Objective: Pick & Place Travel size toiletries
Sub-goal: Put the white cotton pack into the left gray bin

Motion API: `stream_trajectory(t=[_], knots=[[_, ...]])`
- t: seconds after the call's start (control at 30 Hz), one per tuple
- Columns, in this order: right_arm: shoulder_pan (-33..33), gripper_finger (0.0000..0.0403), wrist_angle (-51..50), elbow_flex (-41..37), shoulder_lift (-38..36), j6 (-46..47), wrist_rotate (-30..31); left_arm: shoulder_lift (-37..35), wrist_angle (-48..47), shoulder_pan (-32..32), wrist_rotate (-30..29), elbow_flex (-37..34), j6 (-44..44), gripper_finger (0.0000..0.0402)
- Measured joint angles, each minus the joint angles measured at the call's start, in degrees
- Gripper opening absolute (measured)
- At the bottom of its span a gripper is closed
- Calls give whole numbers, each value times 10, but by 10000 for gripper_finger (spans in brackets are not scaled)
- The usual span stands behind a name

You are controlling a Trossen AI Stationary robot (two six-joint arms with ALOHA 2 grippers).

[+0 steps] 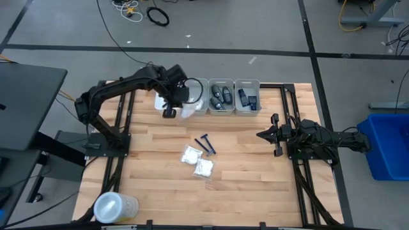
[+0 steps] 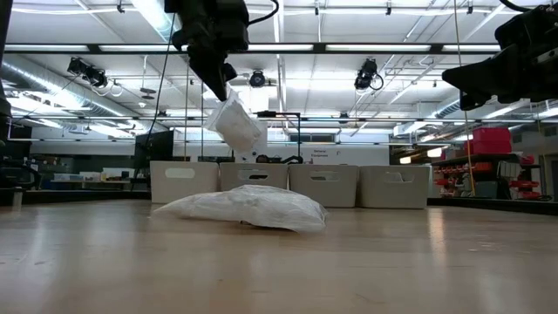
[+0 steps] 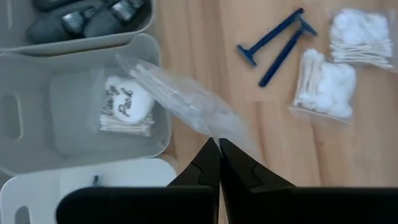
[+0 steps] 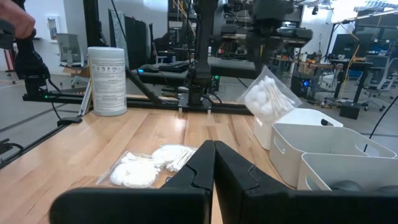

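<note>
The left claw [image 3: 216, 144] is pinched tight on the corner of a clear packet [image 3: 186, 99] and holds it up over the bins at the far edge of the table [image 1: 255, 191], right at the near lip of the second bin [image 3: 81, 112]. What the packet holds is hard to read from the left wrist view, since the film shows as little more than a glare, but the right wrist view shows cotton swabs inside it. In that second bin lies another swab packet [image 3: 126, 106] with dark script on its white pad, too small and curly to read. The next bin along [image 1: 222, 97] holds small dark oblong containers [image 1: 220, 97], and the last bin [image 1: 247, 97] holds more dark items I can't tell apart. The first bin [image 3: 93, 186], nearest the left side, is mostly cut off by the claw's own body, with only a small dark speck showing. Out on the middle of the table lie two blue razors [image 1: 206, 144] side by side, and just nearer the front edge two more swab packets [image 1: 198, 161]. A white-lidded tub [image 1: 115, 207] sits at the front left corner, its label print not legible. The right claw [image 1: 275, 136] waits closed and empty over the right side of the table.
</note>
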Motion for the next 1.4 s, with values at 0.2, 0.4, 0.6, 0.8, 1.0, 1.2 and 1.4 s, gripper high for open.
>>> stream_trajectory(t=[0.2, 0.4, 0.6, 0.8, 1.0, 1.2, 1.4], knots=[[0, 14, 0, 0, 0, 0, 0, 0, 1, 31, 0, 12, -4, 3], [0, 14, 0, 0, 0, 0, 0, 0, 6, 63, 1, 28, -14, 3], [0, 14, 0, 0, 0, 0, 0, 0, 9, 90, 3, 33, -17, 4], [0, 14, 0, 0, 0, 0, 0, 4, 11, 108, 5, 34, -17, 3], [0, 14, 0, 0, 0, 0, 0, 20, 10, 122, 5, 42, -15, 3], [0, 14, 0, 0, 0, 0, 0, 65, 7, 132, 26, 92, -17, 3], [0, 14, 0, 0, 0, 0, 0, 119, 6, 132, 35, 153, -27, 3]])
